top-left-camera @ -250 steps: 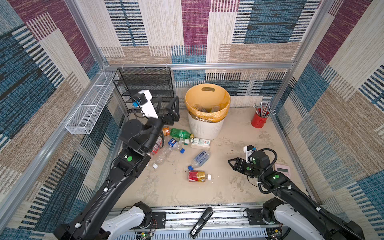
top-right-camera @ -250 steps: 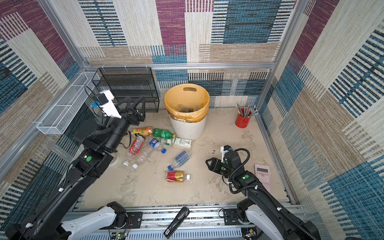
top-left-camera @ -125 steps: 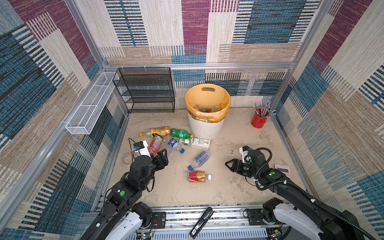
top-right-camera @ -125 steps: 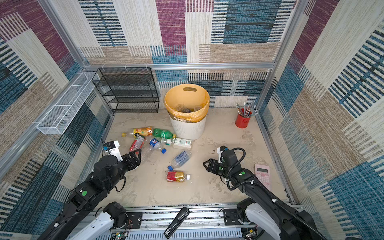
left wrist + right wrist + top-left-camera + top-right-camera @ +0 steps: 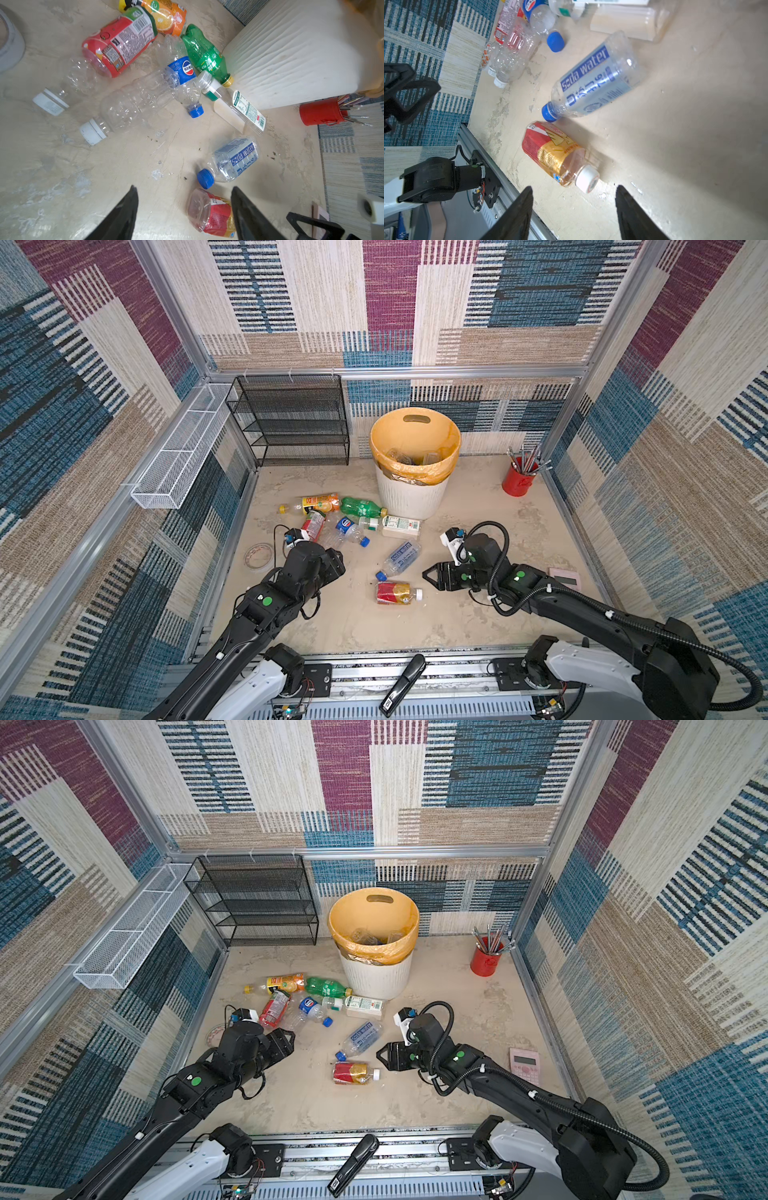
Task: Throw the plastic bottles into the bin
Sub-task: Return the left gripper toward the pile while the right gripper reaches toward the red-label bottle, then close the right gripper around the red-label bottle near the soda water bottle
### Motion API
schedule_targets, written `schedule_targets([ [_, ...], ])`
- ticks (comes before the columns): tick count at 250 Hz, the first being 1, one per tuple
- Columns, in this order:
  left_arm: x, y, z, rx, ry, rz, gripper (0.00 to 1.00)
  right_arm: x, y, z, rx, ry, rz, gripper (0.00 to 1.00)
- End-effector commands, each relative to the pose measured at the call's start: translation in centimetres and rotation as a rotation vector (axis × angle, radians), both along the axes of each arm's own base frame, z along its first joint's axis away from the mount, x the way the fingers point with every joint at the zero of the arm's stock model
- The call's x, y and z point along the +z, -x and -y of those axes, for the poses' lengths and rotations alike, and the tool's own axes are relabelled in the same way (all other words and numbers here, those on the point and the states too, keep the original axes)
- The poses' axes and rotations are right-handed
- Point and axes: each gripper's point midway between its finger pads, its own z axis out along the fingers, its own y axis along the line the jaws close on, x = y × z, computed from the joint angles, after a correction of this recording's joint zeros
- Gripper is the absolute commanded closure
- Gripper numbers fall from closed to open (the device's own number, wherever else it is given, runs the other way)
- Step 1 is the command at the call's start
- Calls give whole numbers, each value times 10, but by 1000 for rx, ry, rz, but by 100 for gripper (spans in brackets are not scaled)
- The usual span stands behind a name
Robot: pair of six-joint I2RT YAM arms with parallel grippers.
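Task partly done: a few clear bottles [image 5: 405, 457] lie inside the bin [image 5: 415, 499], while about nine plastic bottles [image 5: 361, 508] are still out on the desk [image 5: 498, 522]. Most are bunched just beside the bin, with the soda-water bottle [image 5: 401, 558] and the red-and-gold bottle [image 5: 395, 593] nearer the middle. The left gripper [image 5: 286, 1042] and right gripper [image 5: 430, 577] both have their fingers spread and empty, the right one aimed at the red-and-gold bottle's cap without touching it.

Your L arm [image 5: 266, 605] comes in low from front-left, elbow bent. L tool [image 5: 337, 565] points fwd-right, jaws apart, nothing btwn them. Your R arm [image 5: 582, 614] stretches in low from front-right. R tool [image 5: 429, 575] points left, jaws apart too, empty.
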Motion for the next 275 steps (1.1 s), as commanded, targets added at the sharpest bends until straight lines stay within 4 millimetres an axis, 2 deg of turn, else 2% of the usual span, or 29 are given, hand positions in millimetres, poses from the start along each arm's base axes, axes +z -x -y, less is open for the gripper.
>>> schedule_targets([
  [1,-11,7,6,5,67,-83,30,9,-2,-12,117,46,122,35],
  [58,-25,7,16,1,144,-168,32,7,6,-37,295,122,181,34],
  [127,-31,5,28,-21,276,-209,31,2,20,-66,446,159,237,31],
  [200,-33,3,25,11,325,-218,31,-19,31,-91,588,237,231,32],
  [275,-35,9,17,36,342,-224,31,-38,22,-103,642,327,205,31],
])
